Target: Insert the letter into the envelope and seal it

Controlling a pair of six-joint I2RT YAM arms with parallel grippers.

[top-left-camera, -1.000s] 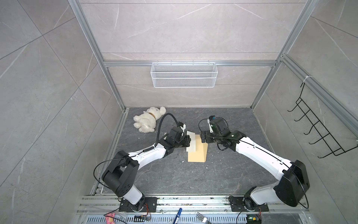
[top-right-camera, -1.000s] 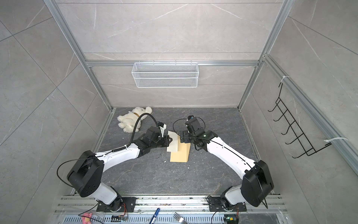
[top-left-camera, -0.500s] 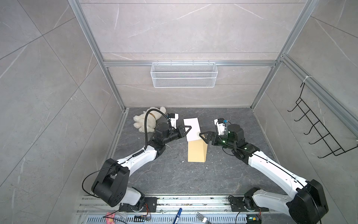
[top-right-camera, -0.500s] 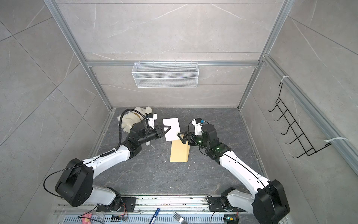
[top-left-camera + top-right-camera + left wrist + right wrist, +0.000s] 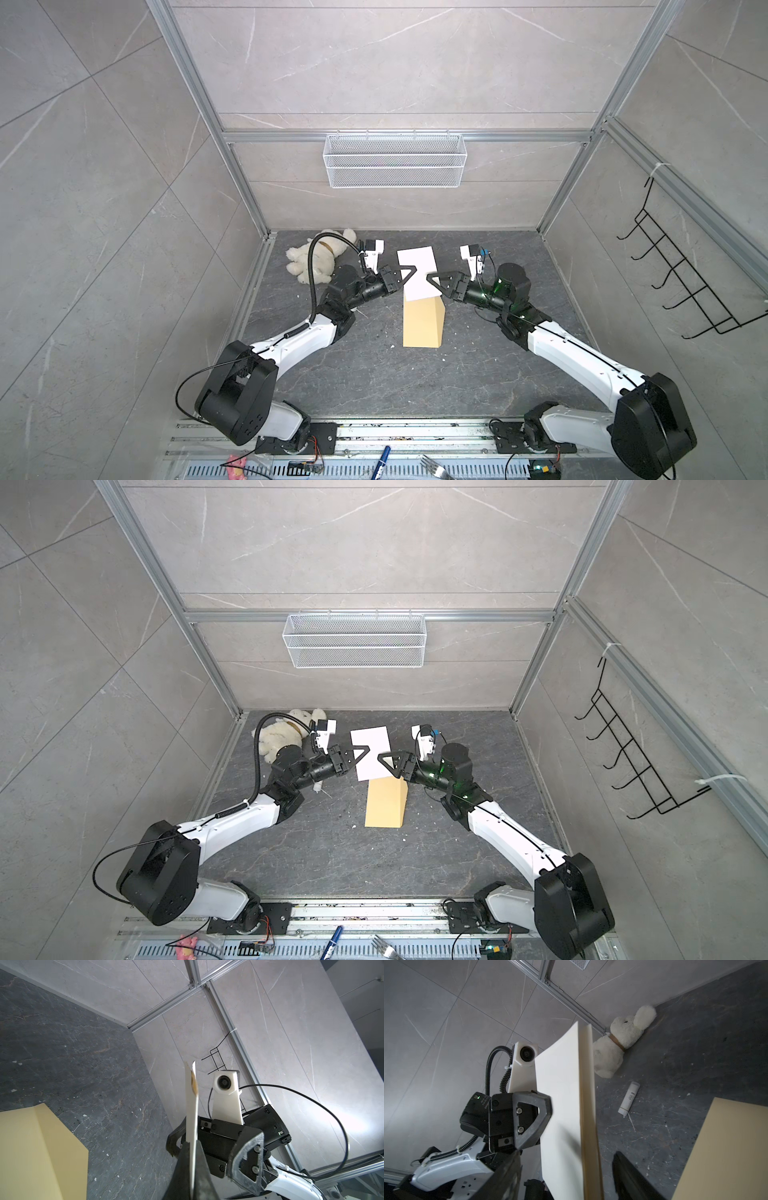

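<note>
Above the 12 o'clock end of the envelope (image 5: pixel 422 328), which lies flat near the middle of the dark surface (image 5: pixel 365 382) with a crease across it, the letter (image 5: pixel 417 270) hangs in the air. It is folded and shows a pale, blank face in both top views. My left jaws are clamped tight on its 9 o'clock edge. Seen from my left wrist, the letter (image 5: pixel 192 1109) is edge-on and pinched between them, with a sliver of tan print near its far tip. My right jaws come in from 3 o'clock and stand apart astride the opposite edge, one on each face of the letter (image 5: pixel 560 1105) with a gap either side, gripping nothing. At 10 o'clock on the surface a white plush toy (image 5: pixel 623 1043) with a brown collar lies against the wall. Between it and the envelope lies a white glue stick (image 5: pixel 629 1098); its grey lettering is too small for me to read. The small white print on the black housing behind my left jaws is also too small to read.
</note>
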